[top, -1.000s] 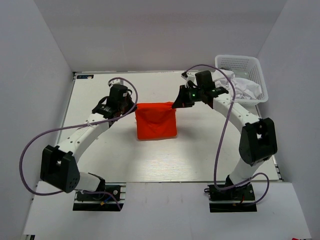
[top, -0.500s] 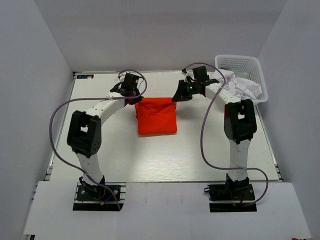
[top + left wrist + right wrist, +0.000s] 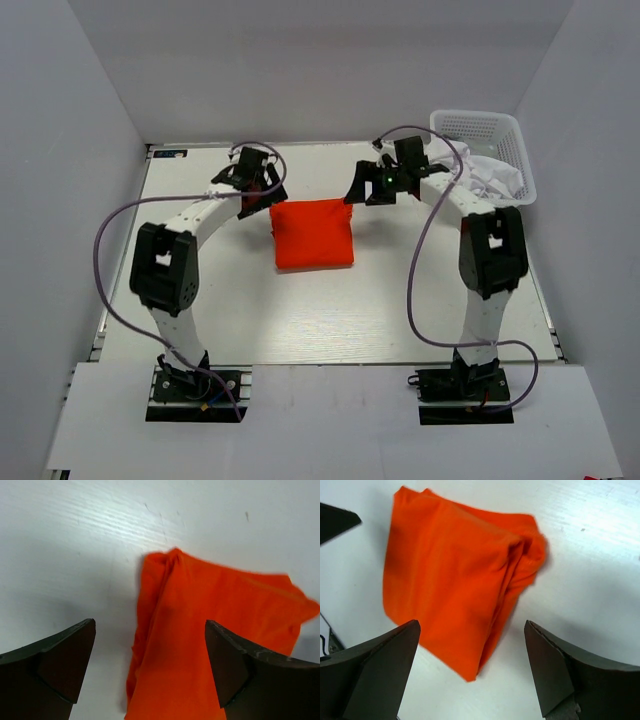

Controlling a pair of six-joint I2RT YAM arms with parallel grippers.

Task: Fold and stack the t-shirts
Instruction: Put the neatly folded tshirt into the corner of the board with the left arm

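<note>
1. Fingers: the left fingers (image 3: 55, 665) and the right fingers (image 3: 380, 675) both stand spread wide. Neither set holds cloth or anything else.
2. Position: the orange-red t-shirt (image 3: 313, 233) lies on the bench, folded into a compact, roughly rectangular pad. It sits in the far half, between the two arms. The left fingers are at its far-left corner and the right fingers at its far-right corner. In each wrist view the corner lies below the gap and appears untouched.
3. Handling, as judged: the cloth is light, limp and soft, with no stiffness. Its layers will slide over one another, and the fold will sag open if lifted by a single ply. One corner shows bunched, puckered layers.
4. Grip point, as judged: pinch through all layers at a folded corner, one set of fingers per corner. Keep both corners level when shifting the pad.
5. Surroundings: the white t-shirts (image 3: 495, 178) lie crumpled in the white lattice basket (image 3: 480, 115) at the far-right corner of the bench (image 3: 330, 310), well apart from the orange pad. They look unfolded, so most of the task appears still to be done.
6. Writing: no print, brand or tag shows on the orange-red t-shirt. A small label (image 3: 170, 153) at the bench's far-left corner is too small to read.
</note>
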